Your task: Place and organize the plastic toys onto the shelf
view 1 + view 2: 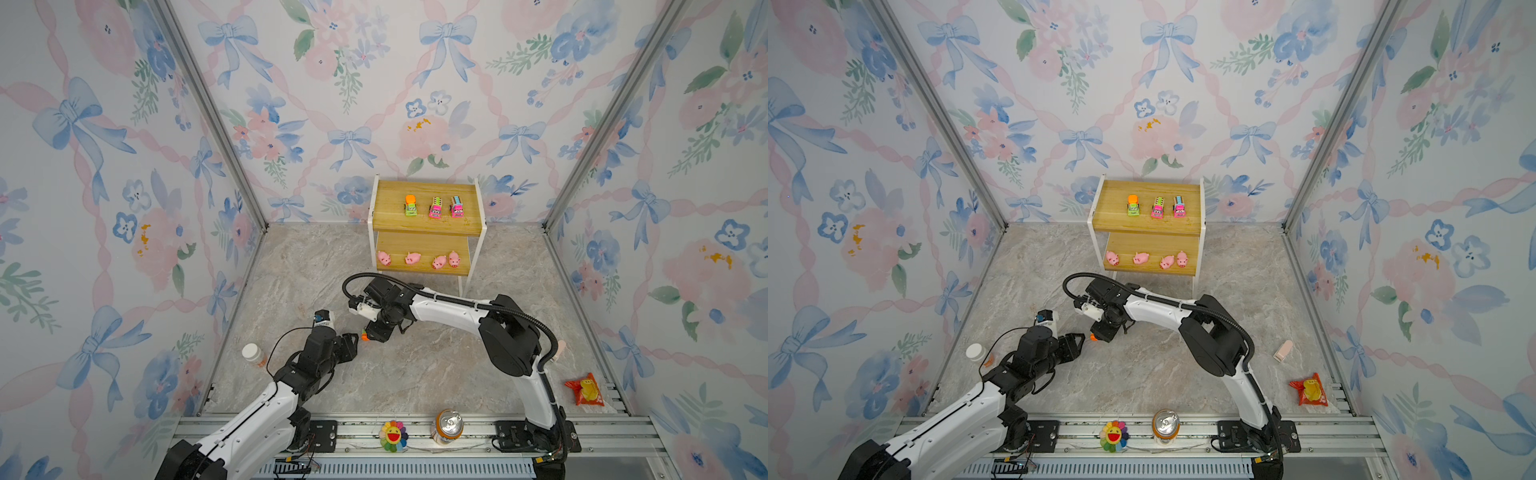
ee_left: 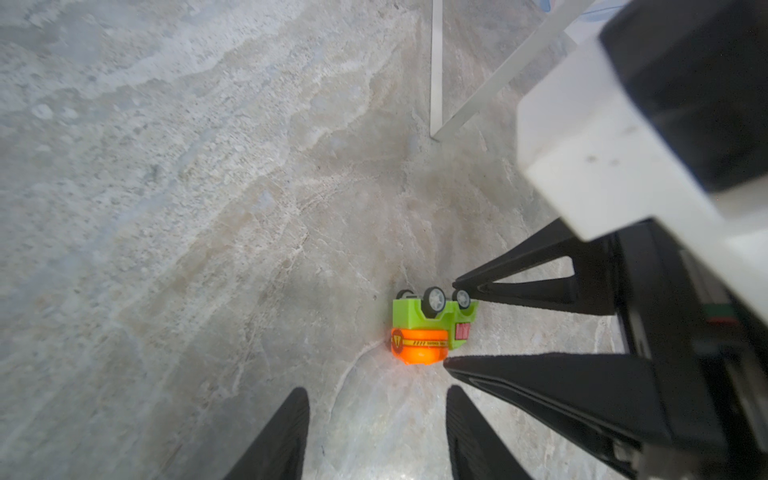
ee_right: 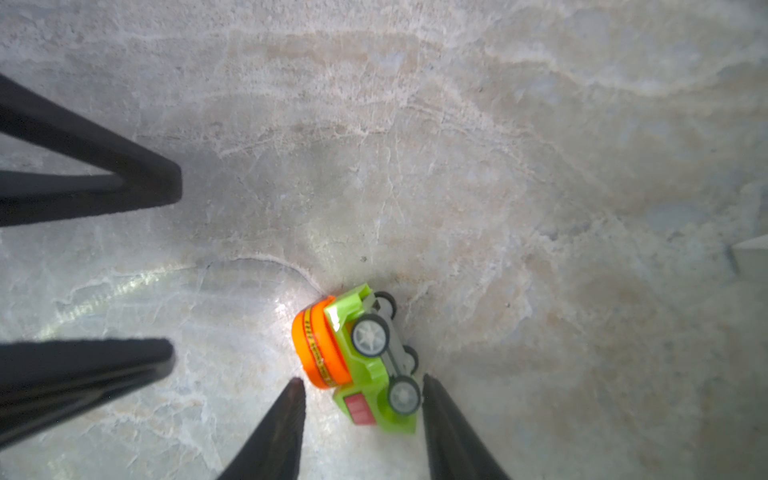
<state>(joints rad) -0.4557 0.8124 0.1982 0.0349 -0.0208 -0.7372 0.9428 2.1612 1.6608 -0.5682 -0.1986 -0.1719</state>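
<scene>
A green truck with an orange top [image 3: 365, 361] lies on its side on the marble table, between my two grippers [image 1: 365, 335]. My right gripper [image 3: 362, 378] is open and straddles the truck's cab end. One finger [image 3: 436, 407] is against a wheel and the other stands just clear of the orange top. My left gripper [image 2: 376, 419] is open and empty, a short way from the truck. The shelf [image 1: 390, 218] stands at the back. Its top board holds a green truck [image 1: 411, 205] and two pink trucks [image 1: 435, 208]. Several pink pigs [image 1: 412, 258] line the lower board.
A white-capped bottle [image 1: 252, 353] stands left of my left arm. At the front rail are a rainbow flower [image 1: 392, 434] and a can [image 1: 448, 426]. A red snack packet [image 1: 585, 389] and a small pink object [image 1: 1283, 350] lie right. The shelf's white leg [image 2: 436, 83] stands beyond the truck.
</scene>
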